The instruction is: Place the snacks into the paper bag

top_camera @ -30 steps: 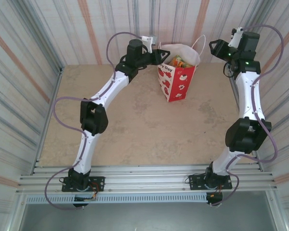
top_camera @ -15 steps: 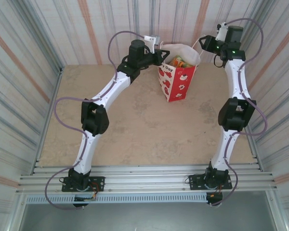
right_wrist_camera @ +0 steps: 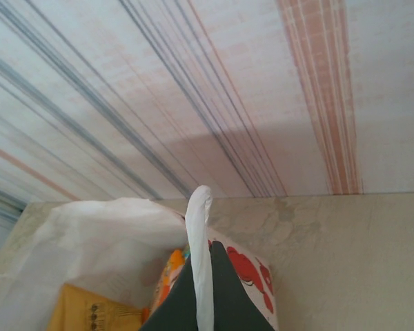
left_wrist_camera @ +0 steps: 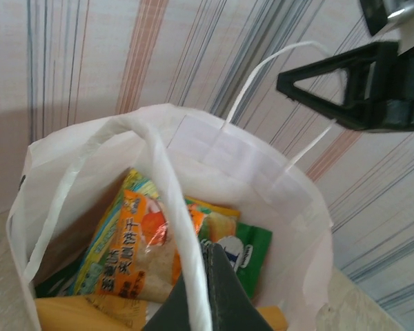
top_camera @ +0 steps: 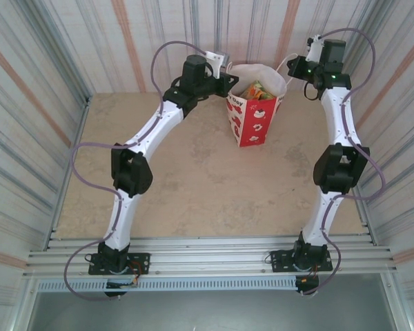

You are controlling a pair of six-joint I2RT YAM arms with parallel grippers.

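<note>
Striped wall panels (top_camera: 159, 34) close in your beige, marble-patterned bench (top_camera: 193, 172), and the paper bag (top_camera: 257, 121) stands upright at its far middle, between your two arms. The bag is white at the top and inside, red lower down with white figures and lettering. You can see the snacks (left_wrist_camera: 138, 241) lying inside it: a glossy orange packet with printed characters on top, a green one with a white logo beside it, and a yellow one lower down. Your left pincer (top_camera: 229, 79) sits at the bag's left rim, clenched on the left handle (left_wrist_camera: 172, 200), a thin white cord running down between its fingers. Your right pincer (top_camera: 294, 67) is at the right rim, clamped likewise on the right handle (right_wrist_camera: 201, 227), whose cord rises from between its dark fingers
</note>
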